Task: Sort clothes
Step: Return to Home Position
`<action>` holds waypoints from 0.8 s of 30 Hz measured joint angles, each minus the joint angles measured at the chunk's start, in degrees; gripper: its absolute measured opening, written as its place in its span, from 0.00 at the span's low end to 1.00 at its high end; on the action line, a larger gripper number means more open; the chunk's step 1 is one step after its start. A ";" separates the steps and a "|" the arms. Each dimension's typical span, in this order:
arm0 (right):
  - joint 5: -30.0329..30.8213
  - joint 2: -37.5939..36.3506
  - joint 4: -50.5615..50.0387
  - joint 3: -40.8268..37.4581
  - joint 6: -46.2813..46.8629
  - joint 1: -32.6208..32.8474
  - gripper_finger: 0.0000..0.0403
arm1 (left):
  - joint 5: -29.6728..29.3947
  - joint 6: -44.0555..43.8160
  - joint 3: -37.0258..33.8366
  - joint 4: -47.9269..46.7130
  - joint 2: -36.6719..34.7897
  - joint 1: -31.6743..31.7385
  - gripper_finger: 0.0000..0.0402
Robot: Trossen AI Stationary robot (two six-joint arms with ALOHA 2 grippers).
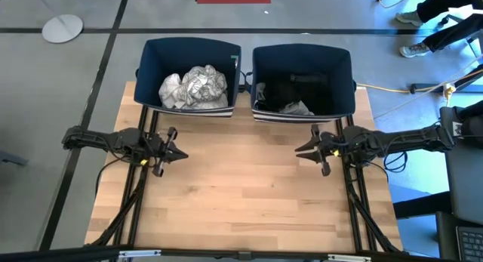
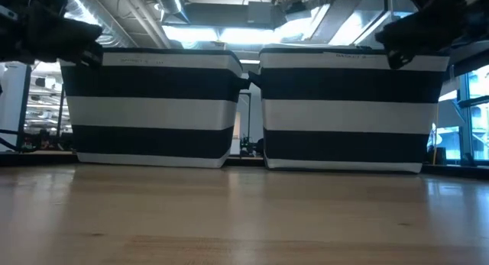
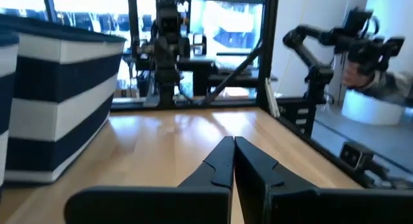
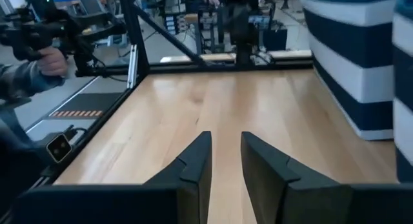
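light clothes (image 1: 194, 88): white + white/grey-pattern pile, sitting bunched in the left-side bin (image 1: 151, 66), against the wall nearest the arms.
dark clothes (image 1: 290, 87): black/navy heap lying in the right-side bin (image 1: 341, 73). A pale grey piece (image 1: 296, 108) is showing on top by the front wall.
tabletop (image 1: 241, 201): every garment I'm seeing is lying in a bin, none on the wood. Sorting is looking done, imo.
left gripper (image 3: 232, 145): hanging over the tabletop in front of the left-side bin, well apart from the pile. Fingers (image 3: 216, 166) are meeting at the tips, holding nothing.
right gripper (image 4: 225, 139): sitting opposite, in front of the right-side bin. Its fingers are standing a narrow gap apart, nothing between them.
pose: both arms are lying level + symmetric, which is reading as a rest pose.
handling: all soft, light, limp fabric, so not fragile and not slippery. Expecting it to be draping + stretching when lifted, w/ neighbours clinging along.
grip spot: if a re-pick is needed, I'd be aiming at a raised fold on top of a pile and pinching a bunch of cloth, not a flat edge. The crumpled ridge on the light clothes is looking like the easiest hold.
risk: pinching 2 layers means dragging an extra garment out. Dark-on-dark in the right-side bin is making pieces hard to tell apart from above. Bin walls are prob soft, so fingers coming down near a rim could be pushing one in.
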 joint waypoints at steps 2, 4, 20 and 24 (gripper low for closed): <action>0.32 -0.95 -0.59 0.00 0.01 0.00 0.21 | -0.11 0.08 0.00 -0.74 0.08 0.03 0.00; 1.20 -1.89 -1.97 0.00 0.26 0.01 0.21 | -0.40 0.06 0.00 -0.44 0.02 0.03 0.01; 10.44 -13.85 -3.59 -9.42 3.32 0.02 0.21 | -3.58 -0.32 0.00 -1.55 0.08 0.04 0.01; 11.34 -19.22 -7.85 -9.43 2.83 0.02 0.21 | -3.90 -0.20 0.00 -1.55 0.08 0.03 0.01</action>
